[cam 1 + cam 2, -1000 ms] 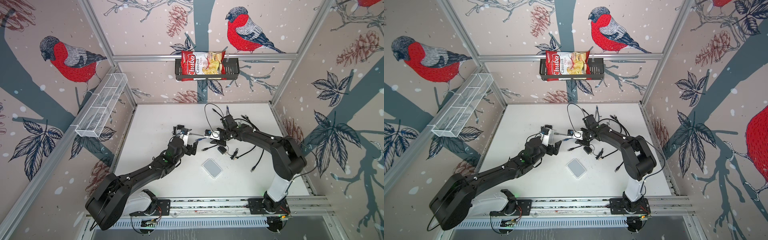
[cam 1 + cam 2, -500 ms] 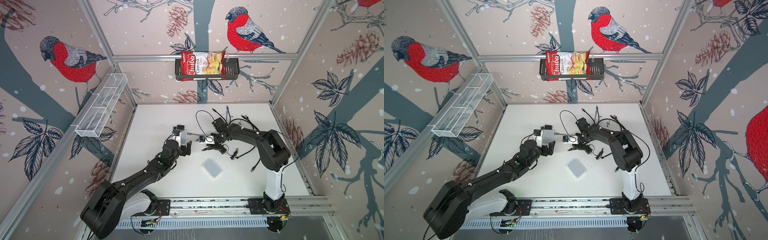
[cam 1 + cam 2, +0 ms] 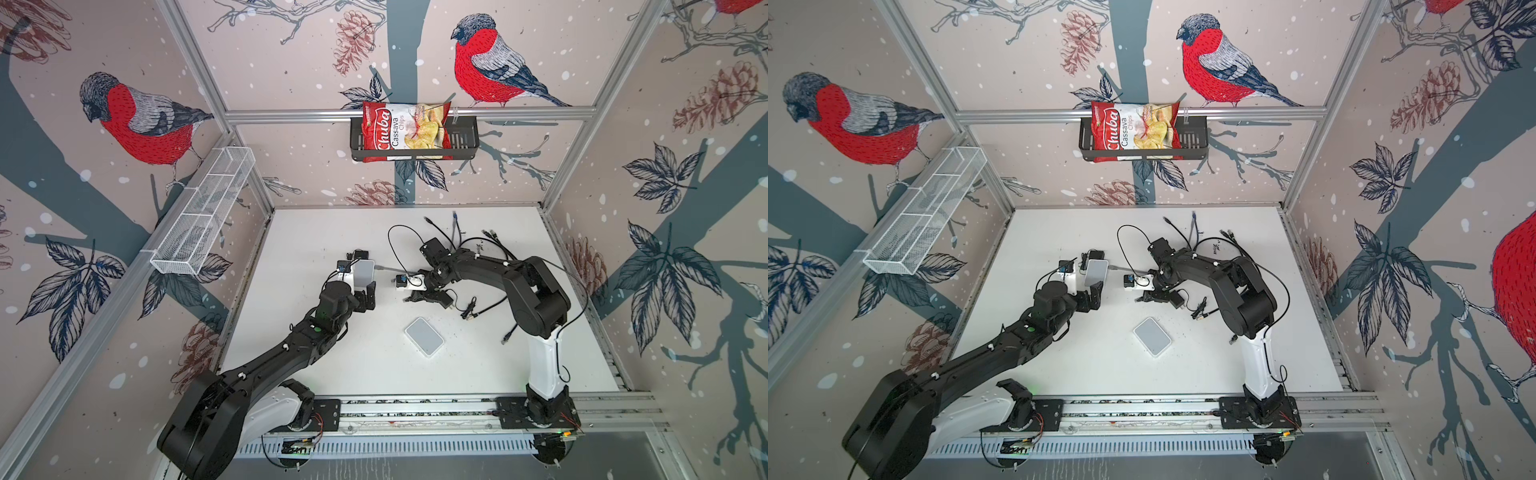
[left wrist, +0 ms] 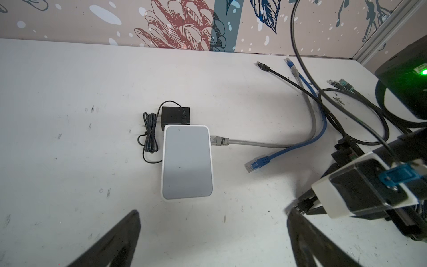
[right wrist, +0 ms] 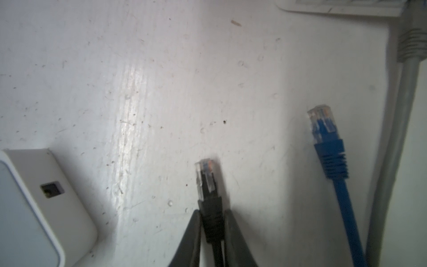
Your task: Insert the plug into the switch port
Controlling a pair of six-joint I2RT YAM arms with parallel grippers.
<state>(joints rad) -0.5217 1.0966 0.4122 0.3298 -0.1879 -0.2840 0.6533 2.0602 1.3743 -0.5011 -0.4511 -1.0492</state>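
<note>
Black rubber: the boot of the black Ethernet plug (image 5: 208,185) is pinched between the fingers of the right gripper (image 5: 210,211), which is closed almost fully on it, low over the white table (image 5: 138,92). The left gripper (image 4: 212,242) gapes wide and holds nothing. Only the right wrist view shows the empty port (image 5: 52,186) of the front switch (image 5: 34,219), near the plug but apart from it. The left wrist view shows the grey cable (image 4: 254,143) plugged into the rear switch (image 4: 186,161), with a power adapter (image 4: 175,115) just beside it. There are two switches, one grey cable and one blue cable (image 4: 262,161); the black cables are too tangled to count.
</note>
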